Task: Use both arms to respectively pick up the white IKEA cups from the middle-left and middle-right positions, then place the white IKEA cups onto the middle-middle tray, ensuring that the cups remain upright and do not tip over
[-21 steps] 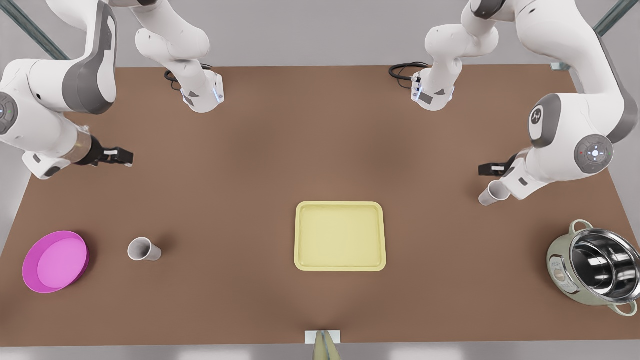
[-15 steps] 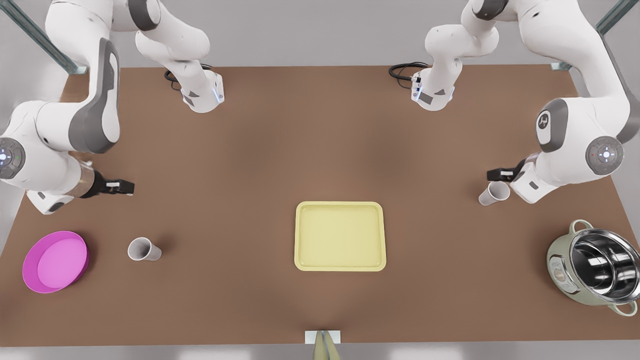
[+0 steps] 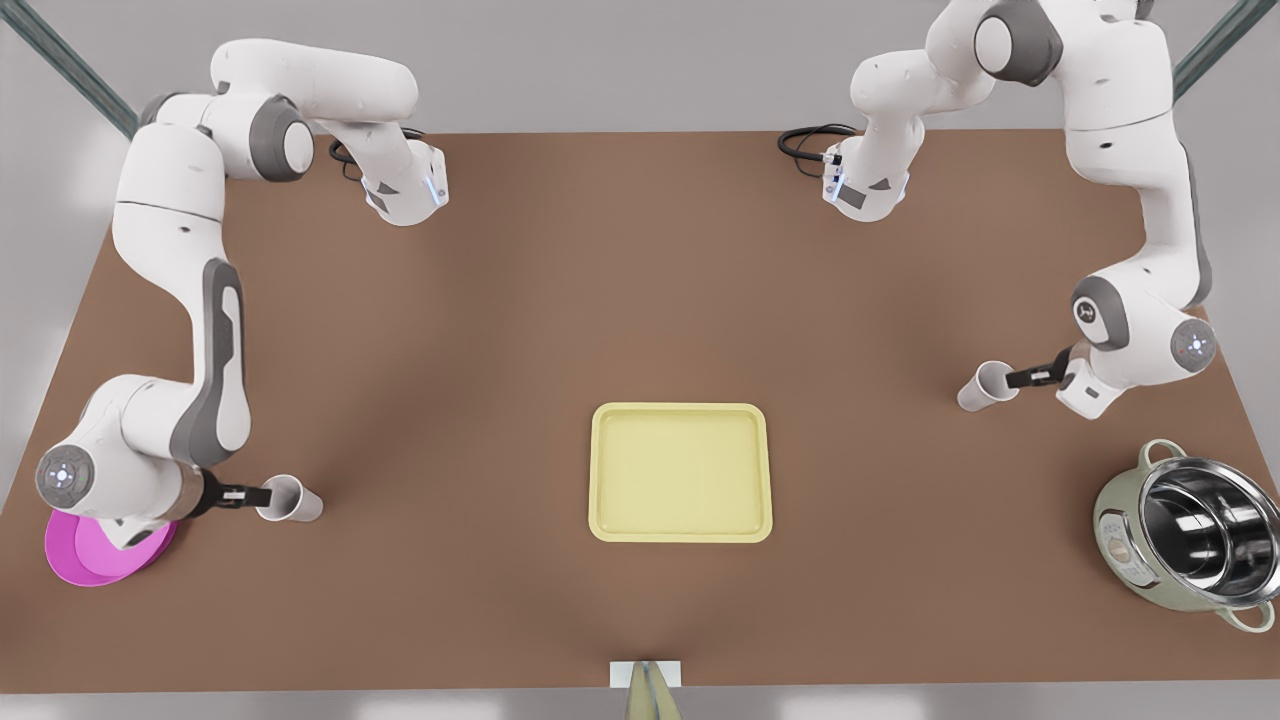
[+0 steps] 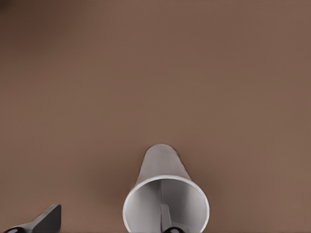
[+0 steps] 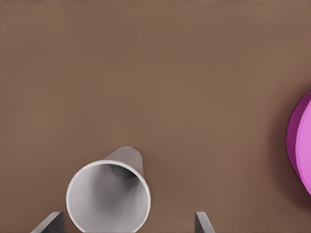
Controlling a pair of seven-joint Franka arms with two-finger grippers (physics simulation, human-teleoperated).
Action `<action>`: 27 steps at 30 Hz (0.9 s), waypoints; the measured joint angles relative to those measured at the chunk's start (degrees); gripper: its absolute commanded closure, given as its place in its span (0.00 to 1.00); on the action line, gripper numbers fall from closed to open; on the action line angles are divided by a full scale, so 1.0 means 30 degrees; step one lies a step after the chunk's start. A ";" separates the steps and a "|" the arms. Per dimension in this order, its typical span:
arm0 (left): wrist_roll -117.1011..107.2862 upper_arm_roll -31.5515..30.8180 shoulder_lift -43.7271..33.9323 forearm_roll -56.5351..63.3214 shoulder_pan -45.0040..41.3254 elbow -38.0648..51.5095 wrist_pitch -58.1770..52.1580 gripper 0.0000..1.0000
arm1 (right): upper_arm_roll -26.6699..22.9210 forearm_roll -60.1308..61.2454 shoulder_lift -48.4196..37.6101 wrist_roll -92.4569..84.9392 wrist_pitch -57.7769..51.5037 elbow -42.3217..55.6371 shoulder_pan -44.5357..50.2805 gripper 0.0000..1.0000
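One white cup (image 3: 290, 500) stands upright at the front view's left, next to the magenta plate. My right gripper (image 3: 258, 494) hangs over it, open. In the right wrist view this cup (image 5: 108, 196) lies between the two spread fingers (image 5: 48, 223), nearer to one of them. The other white cup (image 3: 986, 385) stands upright at the front view's right, and my left gripper (image 3: 1022, 379) is open at its rim. In the left wrist view one finger (image 4: 166, 218) reaches inside that cup (image 4: 163, 194) and the other stays outside. The pale-yellow tray (image 3: 680, 412) lies between the cups and holds nothing.
A magenta plate (image 3: 95, 560) lies partly under the arm at the front view's left, and its edge (image 5: 301, 145) is close to the cup. A steel pot (image 3: 1190, 545) stands at the front right. Both arm bases (image 3: 405, 190) sit at the far edge.
Both arms have swung down to their cups. The gripper at the front view's left travelled toward the near side to reach its cup; the other dropped onto its cup's rim.
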 measured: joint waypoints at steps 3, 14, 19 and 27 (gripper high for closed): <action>0.0546 0.0001 0.0497 -0.0444 0.0005 -0.0571 0.0865 0.00 | -0.0001 0.0389 0.0465 -0.0190 0.0664 -0.0029 -0.0191 0.00; 0.1997 -0.0097 0.0933 -0.0646 -0.0101 -0.0749 0.1566 0.68 | -0.0030 0.0292 0.0942 -0.0752 0.2125 -0.1834 -0.0378 0.00; 0.2492 -0.0600 0.0147 -0.0699 -0.0825 -0.0533 0.1039 0.75 | -0.0006 0.0309 0.1262 -0.0931 0.2525 -0.1841 -0.0513 0.30; 0.2500 -0.2753 0.0131 -0.0661 -0.1309 0.0720 0.0582 0.79 | 0.0043 0.0287 0.1382 -0.1134 0.2743 -0.1703 -0.0336 0.69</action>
